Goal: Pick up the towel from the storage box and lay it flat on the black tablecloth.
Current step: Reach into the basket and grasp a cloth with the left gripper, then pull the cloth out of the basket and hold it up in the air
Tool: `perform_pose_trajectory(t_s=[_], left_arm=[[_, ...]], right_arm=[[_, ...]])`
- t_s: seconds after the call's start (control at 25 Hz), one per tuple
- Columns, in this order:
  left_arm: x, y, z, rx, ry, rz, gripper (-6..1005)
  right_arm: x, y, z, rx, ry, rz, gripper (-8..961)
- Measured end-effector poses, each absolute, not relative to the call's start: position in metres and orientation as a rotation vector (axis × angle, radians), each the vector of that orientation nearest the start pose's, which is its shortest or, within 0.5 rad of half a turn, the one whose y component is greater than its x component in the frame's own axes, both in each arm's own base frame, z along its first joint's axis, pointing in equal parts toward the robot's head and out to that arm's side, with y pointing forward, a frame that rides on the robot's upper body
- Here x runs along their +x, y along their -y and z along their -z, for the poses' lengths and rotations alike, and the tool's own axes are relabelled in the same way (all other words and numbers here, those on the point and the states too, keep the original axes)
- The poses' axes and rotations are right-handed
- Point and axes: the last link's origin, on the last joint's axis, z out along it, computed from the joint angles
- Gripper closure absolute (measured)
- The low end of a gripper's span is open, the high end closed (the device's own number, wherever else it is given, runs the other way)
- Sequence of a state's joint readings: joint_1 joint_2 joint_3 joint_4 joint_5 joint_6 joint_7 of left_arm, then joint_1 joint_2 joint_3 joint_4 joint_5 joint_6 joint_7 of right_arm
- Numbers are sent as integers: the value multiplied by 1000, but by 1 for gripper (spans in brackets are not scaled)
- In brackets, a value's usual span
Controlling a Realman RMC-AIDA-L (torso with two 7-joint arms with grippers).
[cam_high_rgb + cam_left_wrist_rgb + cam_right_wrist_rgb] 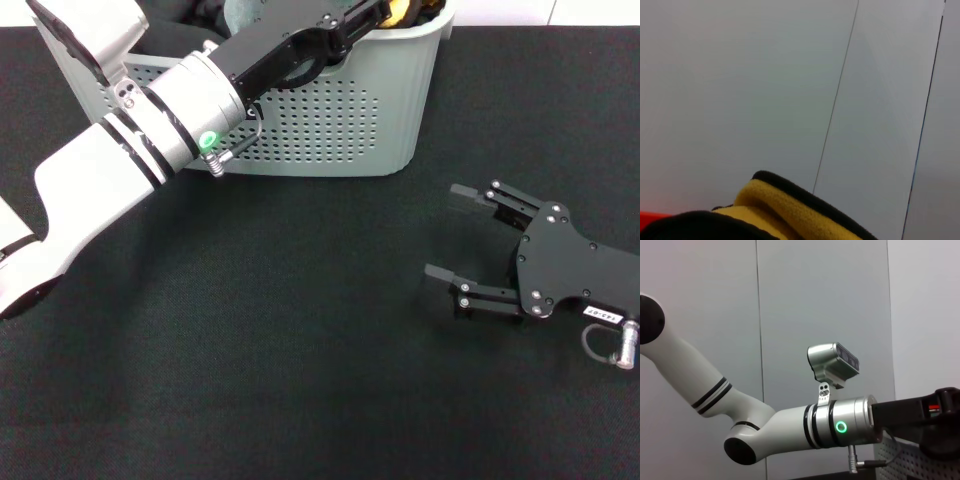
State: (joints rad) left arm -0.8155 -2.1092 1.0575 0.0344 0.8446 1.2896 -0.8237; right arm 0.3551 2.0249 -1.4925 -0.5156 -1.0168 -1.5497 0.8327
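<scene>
Grey perforated plastic, the storage box (340,110) stands on the flat matte black tablecloth (300,350) at about 12 o'clock in the head view. The left gripper (385,15) reaches over its rim from 9 o'clock, the arm slanted so the fingers can get down among the contents; whether they are spread or closed cannot be told, since the box wall and the wrist hide them. The soft fleece towel (790,210), yellow-orange with a black hem, lies bunched inside the box, a yellow scrap showing at the rim near the gripper. In the left wrist view its hem fills the near edge, so contact looks close, though a firm hold is not confirmed.

The right gripper (455,230) rests at about 4 o'clock, well apart from the box, jaws spread wide and empty, probably waiting to help spread the cloth. A small white tag beside its wrist carries writing too small to read.
</scene>
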Motion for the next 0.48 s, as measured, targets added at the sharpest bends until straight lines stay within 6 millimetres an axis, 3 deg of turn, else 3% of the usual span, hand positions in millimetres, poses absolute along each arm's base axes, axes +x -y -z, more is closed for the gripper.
perform_pose_trajectory(t_s=[0.12, 0.32, 0.48], left_arm=[[-180, -393, 53, -2154, 616, 1261, 175], [-183, -393, 51, -2136, 653, 1279, 354], [-185, -394, 48, -2101, 697, 1305, 627]], right_arm=[[233, -277, 33, -2585, -133, -1193, 83], [235, -276, 33, -2572, -152, -1204, 82], [235, -274, 32, -2574, -146, -1219, 82]])
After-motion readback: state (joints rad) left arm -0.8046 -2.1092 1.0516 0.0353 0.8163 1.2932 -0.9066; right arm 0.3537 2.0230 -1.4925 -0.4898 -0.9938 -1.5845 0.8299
